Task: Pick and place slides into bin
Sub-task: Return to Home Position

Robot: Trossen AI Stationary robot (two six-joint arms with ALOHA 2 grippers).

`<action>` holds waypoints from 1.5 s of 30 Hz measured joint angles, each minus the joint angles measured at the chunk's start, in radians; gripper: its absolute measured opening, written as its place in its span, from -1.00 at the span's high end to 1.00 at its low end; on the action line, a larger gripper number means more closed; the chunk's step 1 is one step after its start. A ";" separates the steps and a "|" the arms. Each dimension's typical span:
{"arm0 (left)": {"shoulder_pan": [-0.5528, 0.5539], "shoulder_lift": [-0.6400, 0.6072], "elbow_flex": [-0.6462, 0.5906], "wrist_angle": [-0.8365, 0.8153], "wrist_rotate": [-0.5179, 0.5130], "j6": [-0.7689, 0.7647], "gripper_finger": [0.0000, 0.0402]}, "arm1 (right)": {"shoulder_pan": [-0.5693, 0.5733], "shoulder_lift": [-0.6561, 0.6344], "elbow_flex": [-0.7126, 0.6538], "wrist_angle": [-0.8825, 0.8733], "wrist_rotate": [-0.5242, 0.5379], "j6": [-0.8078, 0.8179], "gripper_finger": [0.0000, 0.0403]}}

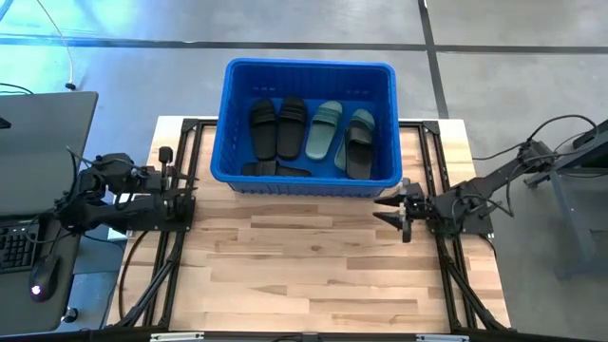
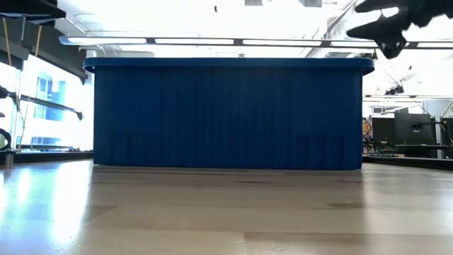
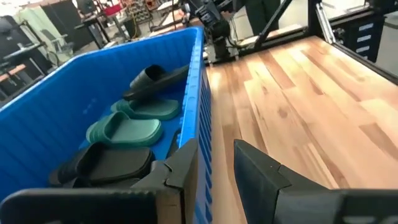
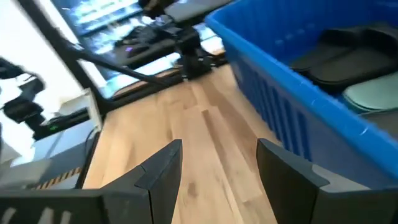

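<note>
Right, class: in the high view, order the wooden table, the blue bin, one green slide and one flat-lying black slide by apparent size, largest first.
1. wooden table
2. blue bin
3. green slide and black slide: these two look alike in size, so I won't rank them.

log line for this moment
black and sage green rubber slides in blue plastic bin | left pincer open, empty, near bin's front-left corner | right pincer open, empty, near bin's front-right corner

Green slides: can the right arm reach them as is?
Probably yes: right gripper hangs open beside the bin's near right corner, and the green slides lie exposed in its right half.
</note>
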 joint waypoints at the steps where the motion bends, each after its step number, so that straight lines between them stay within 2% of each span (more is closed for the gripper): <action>1: 0.000 0.000 -0.001 -0.004 -0.003 0.000 0.55 | -0.001 -0.023 -0.037 0.038 -0.014 -0.007 0.03; 7: 0.000 -0.001 -0.038 0.013 -0.018 -0.025 0.55 | -0.001 -0.130 -0.211 0.248 -0.041 -0.021 0.02; 12: 0.000 0.000 -0.068 0.054 -0.025 -0.027 0.55 | -0.002 -0.176 -0.295 0.346 -0.011 -0.079 0.03; 22: 0.000 0.000 -0.069 0.096 -0.024 -0.068 0.55 | -0.002 -0.253 -0.327 0.348 0.013 -0.128 0.03; 30: 0.000 -0.001 -0.078 0.183 0.033 -0.069 0.55 | -0.002 -0.407 -0.337 0.324 -0.012 -0.229 0.02; 33: 0.000 0.000 -0.130 0.258 0.048 -0.074 0.55 | -0.002 -0.454 -0.354 0.310 -0.013 -0.236 0.02; 40: 0.000 0.000 -0.307 0.555 0.104 -0.090 0.55 | -0.002 -0.497 -0.363 0.279 -0.013 -0.229 0.03; 45: 0.000 0.000 -0.386 0.629 0.170 -0.077 0.55 | -0.002 -0.498 -0.363 0.259 -0.013 -0.225 0.04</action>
